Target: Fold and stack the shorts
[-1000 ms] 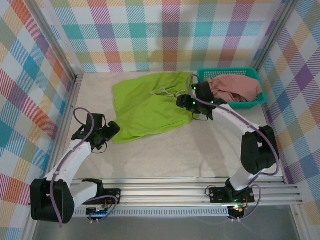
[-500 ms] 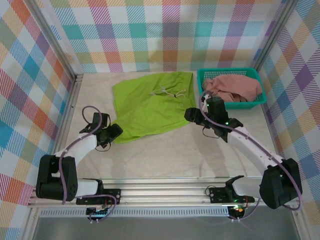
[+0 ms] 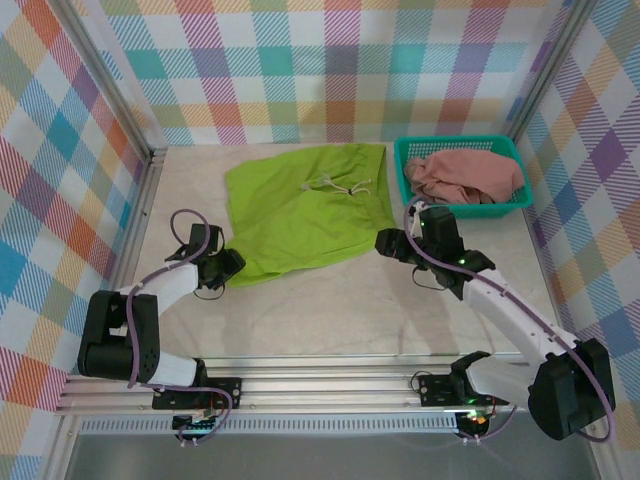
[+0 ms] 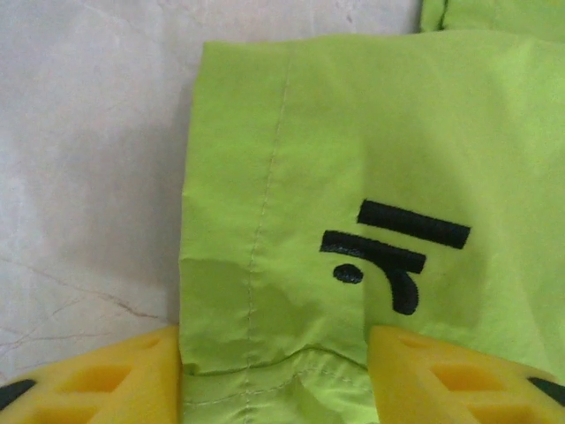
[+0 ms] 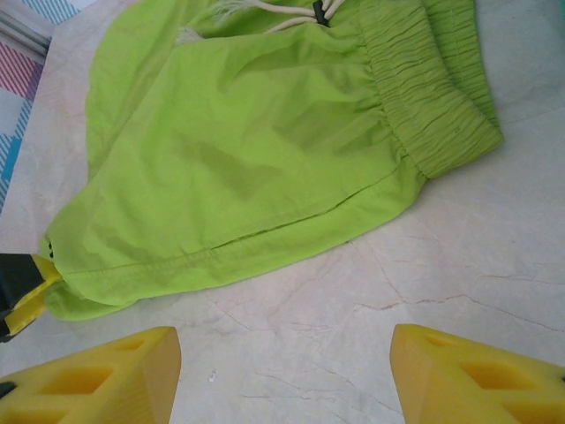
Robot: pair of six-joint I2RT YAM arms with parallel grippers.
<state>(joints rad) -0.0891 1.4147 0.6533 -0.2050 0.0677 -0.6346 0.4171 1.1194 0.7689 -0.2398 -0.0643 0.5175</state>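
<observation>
The lime green shorts lie spread flat on the table, waistband to the right and drawstring on top. My left gripper is at their near left leg corner. In the left wrist view, the hem with a black logo lies flat between the two yellow fingers of the left gripper, whose jaws stand apart. My right gripper hovers open over bare table, just in front of the waistband. The salmon pink shorts sit bunched in the teal basket.
The basket stands at the back right against the checked wall. An aluminium rail runs along the near edge. Bare marble-look table stretches in front of the green shorts.
The left gripper has slid onto the shorts' leg corner and its jaws have narrowed around the hem. The right arm has drawn back from the waistband toward the near right.
</observation>
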